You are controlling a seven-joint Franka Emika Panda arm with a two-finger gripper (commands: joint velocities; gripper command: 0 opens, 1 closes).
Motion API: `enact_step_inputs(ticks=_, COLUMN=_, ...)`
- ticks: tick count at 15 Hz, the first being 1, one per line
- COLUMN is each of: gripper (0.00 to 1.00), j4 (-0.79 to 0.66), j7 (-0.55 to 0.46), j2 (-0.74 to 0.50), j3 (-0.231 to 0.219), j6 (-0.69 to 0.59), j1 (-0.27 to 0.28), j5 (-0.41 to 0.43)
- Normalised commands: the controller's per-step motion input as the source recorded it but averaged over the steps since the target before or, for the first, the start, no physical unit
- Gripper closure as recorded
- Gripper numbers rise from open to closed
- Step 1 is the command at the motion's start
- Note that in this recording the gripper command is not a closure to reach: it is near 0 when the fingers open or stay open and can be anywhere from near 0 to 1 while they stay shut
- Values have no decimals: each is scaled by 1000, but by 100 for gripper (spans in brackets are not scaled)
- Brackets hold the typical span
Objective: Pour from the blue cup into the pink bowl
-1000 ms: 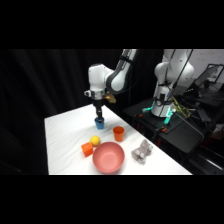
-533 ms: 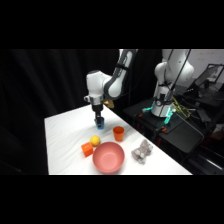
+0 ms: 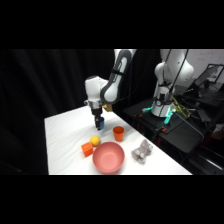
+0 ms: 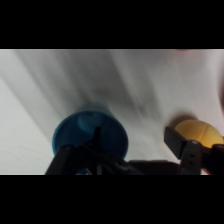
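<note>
Since the earlier frames the gripper (image 3: 99, 121) had been lowered toward the table (image 3: 65, 135), down to the blue cup, while the cup (image 3: 100, 123) stayed on the table. The gripper was seen nearly wide open at the blue cup, which stood on the table, behind the yellow ball and left of the orange-red cup (image 3: 118, 133). In the wrist view the blue cup (image 4: 90, 137) sat right at the linkage and its mouth was looked into; contents could not be made out. The pink bowl (image 3: 108, 156) lay at the near edge, well apart from the gripper, with the yellow ball and the orange block (image 3: 87, 149) between. Main risk judged: a low carry height, since a straight run to the bowl could clip the ball or the block, and the ball would roll. A tilt begun short of the rim would spill onto the table. The bowl was close to the near table edge, so an overshoot would put the pour off the table. The orange-red cup stood just beside the path on the right and could be knocked by the gripper body. The grey crumpled thing (image 3: 142, 151) was to the right of the bowl, out of the way. Open room was seen at the left and rear of the table; clearance above the bowl looked free.
</note>
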Motion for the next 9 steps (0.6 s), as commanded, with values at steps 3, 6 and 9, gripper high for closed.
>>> enact_step_inputs(ticks=3, gripper=100, j4=111, j7=70, j2=30, j3=28, j6=-113, j1=-8, j5=49)
enact_step_inputs(ticks=6, gripper=100, j4=91, j7=144, j2=-3, j3=-37, j6=-99, j1=49, j5=-14)
enact_step_inputs(ticks=9, gripper=17, j4=27, j7=207, j2=-143, j3=-90, j6=-200, j1=129, j5=-103)
